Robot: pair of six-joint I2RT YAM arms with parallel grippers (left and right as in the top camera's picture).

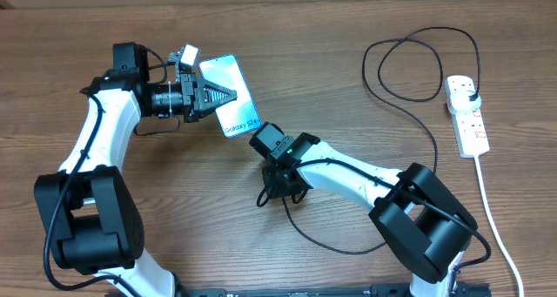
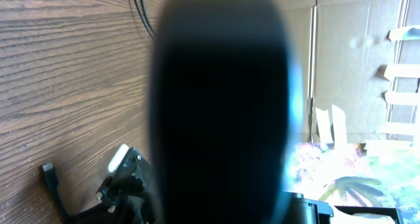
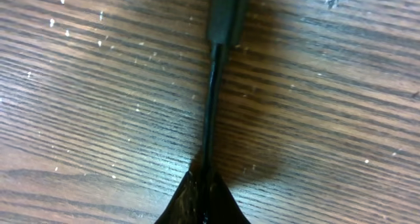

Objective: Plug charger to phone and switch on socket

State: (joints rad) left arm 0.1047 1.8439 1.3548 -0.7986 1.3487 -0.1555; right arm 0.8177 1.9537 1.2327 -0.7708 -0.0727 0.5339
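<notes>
The phone [image 1: 245, 112], teal screen up with dark "Galaxy S24" text at its near end, is gripped across its middle by my left gripper [image 1: 228, 95]. In the left wrist view it is a dark blur [image 2: 223, 106] filling the centre. My right gripper [image 1: 284, 189] sits just below the phone's near end, shut on the thin black charger cable [image 3: 211, 106]. The connector tip [image 3: 226, 14] sticks out ahead of the fingers [image 3: 203, 201], over the wood. The cable loops right to a white plug [image 1: 470, 93] seated in the white socket strip [image 1: 471, 127].
The socket's thick white cord [image 1: 498, 227] runs down the right edge of the table. The cable makes a wide loop [image 1: 418, 66] at the back right and another [image 1: 331, 245] near my right arm's base. A cardboard wall [image 2: 354, 66] stands behind the table.
</notes>
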